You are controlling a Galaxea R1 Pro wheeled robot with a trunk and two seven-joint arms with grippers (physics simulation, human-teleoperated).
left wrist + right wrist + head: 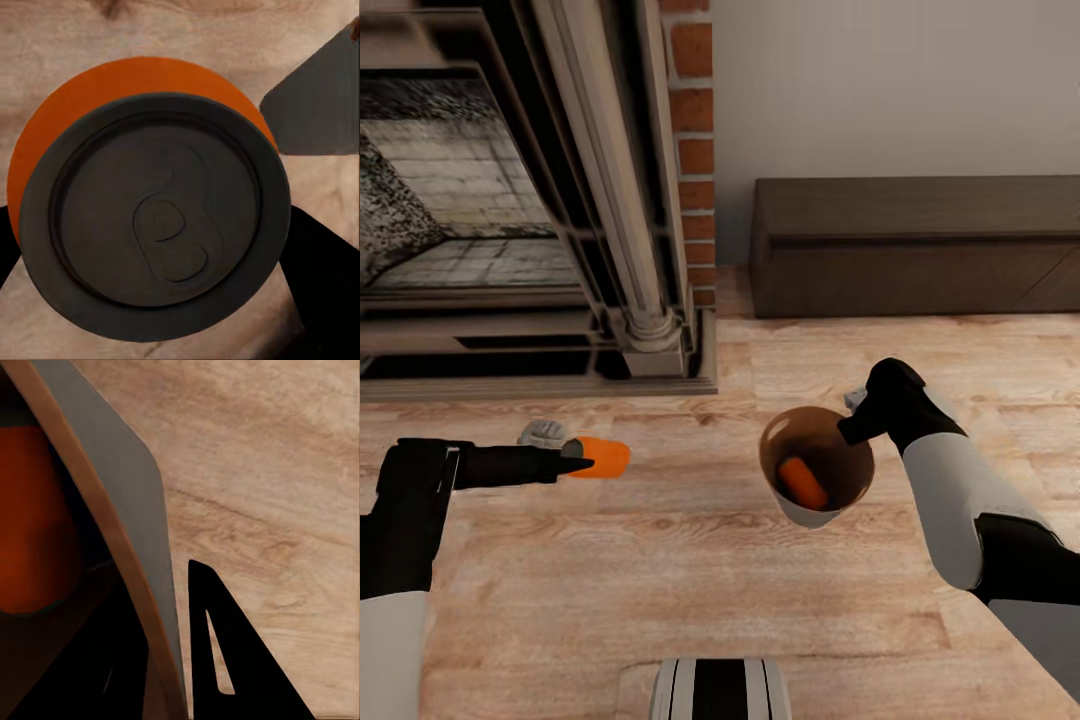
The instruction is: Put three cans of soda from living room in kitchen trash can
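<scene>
1. The bin (pixel 815 470), held off the wood floor (pixel 690 560) by the right gripper (pixel 852 428) clamped on its rim, has one orange can (pixel 802 482) lying inside.
2. A second orange can (pixel 600 456) is gripped in the left gripper (pixel 565 463), lying level, its grey top (pixel 154 217) towards the wrist and its base towards the bin.
3. Both are in front of the fireplace (pixel 510 200).

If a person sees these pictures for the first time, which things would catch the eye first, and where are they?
First the bright orange can, held sideways at the left gripper above the wood floor; the left wrist view looks straight at its grey top. Next the trash can, held at its rim by the right gripper, with another orange can inside. Behind stands the brick-flanked fireplace.
</scene>
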